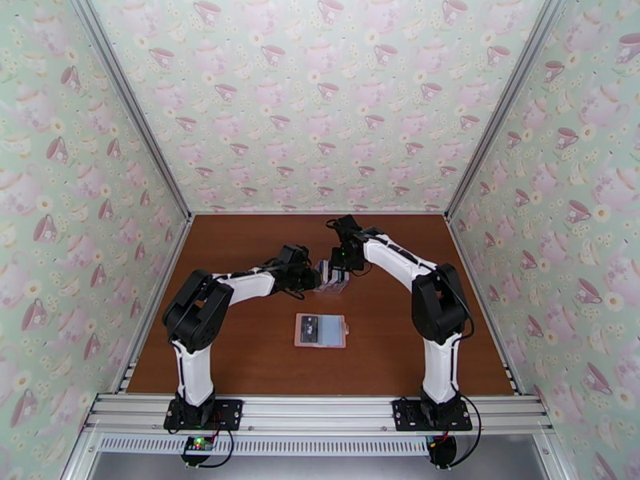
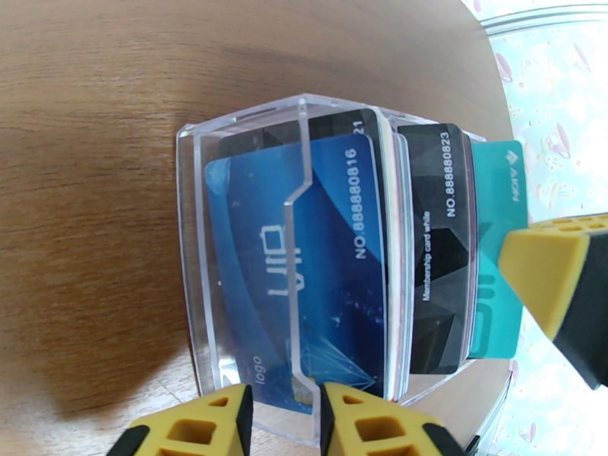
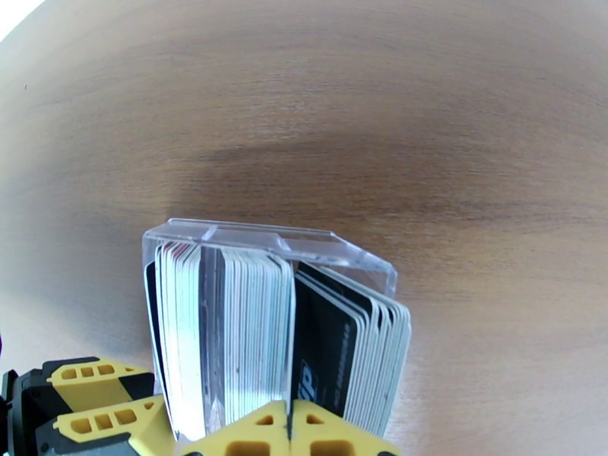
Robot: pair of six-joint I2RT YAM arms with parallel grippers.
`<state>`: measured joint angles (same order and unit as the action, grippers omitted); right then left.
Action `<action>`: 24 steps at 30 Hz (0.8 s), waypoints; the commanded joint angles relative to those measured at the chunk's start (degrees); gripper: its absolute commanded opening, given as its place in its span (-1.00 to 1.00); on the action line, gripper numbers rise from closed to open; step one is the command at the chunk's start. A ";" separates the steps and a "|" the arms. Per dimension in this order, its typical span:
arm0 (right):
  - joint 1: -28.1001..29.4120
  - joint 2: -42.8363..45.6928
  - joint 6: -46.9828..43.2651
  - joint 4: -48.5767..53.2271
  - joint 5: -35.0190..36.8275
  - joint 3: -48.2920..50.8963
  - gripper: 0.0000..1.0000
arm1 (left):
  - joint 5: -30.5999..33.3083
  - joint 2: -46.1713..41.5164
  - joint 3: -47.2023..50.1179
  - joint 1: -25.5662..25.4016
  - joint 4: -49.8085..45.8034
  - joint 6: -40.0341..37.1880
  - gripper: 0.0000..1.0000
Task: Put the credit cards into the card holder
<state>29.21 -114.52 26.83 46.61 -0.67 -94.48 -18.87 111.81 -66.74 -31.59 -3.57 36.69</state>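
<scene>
Tool status first: both tools are at the rack, beyond the holder.

1. Holder [image 1: 320, 330]. It lies flat on the desk [image 1: 240, 346] between the two arm bases, with a pink rim and a black card facing up. It is well apart from both tools. That card already sits in its left side.

2. Rack [image 1: 332, 280]. This clear, slotted rack stands farther out. The cards [image 3: 243, 328] stand on edge in its slots, with a blue card [image 2: 251, 283] behind the front wall, black ones next, and a teal card [image 2: 498, 245] rearmost.

3. Left tool [image 2: 285, 427]. It is set narrow, one finger on each side of the rack's front wall, and appears to clamp that wall to brace the rack.

4. Right tool [image 3: 289, 431]. It reaches in from the far side and is closed pad to pad at the cards' upper edges. From the left wrist, one of its fingers [image 2: 558, 290] overlaps the teal card. Whether a card is actually pinched cannot be told.

Step in hand: pulling one card out of the rack. A black card already lies in the holder.

Next move:
- Lift the card straight along its slot while the rack is braced.
- Check that only one card comes up.
- Carry the card near to the holder and line its edge up with a sleeve mouth.
- The holder lies unheld, so it will probably need steadying.
</scene>
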 commanded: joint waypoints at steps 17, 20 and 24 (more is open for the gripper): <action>-0.15 10.41 1.51 -0.12 3.36 2.27 -1.00 | 1.34 -2.70 -6.44 -0.28 -8.40 -1.95 -0.37; -0.12 12.14 1.55 0.05 3.47 2.93 -1.00 | 1.73 -3.09 -7.76 -0.29 -9.67 -2.47 -0.37; -0.13 14.62 1.61 0.01 3.32 4.08 -1.00 | 2.66 -4.33 -8.97 -0.31 -11.48 -3.14 -0.37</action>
<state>29.17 -102.65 27.49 46.63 1.30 -91.72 -17.93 110.39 -73.76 -31.59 -12.56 35.24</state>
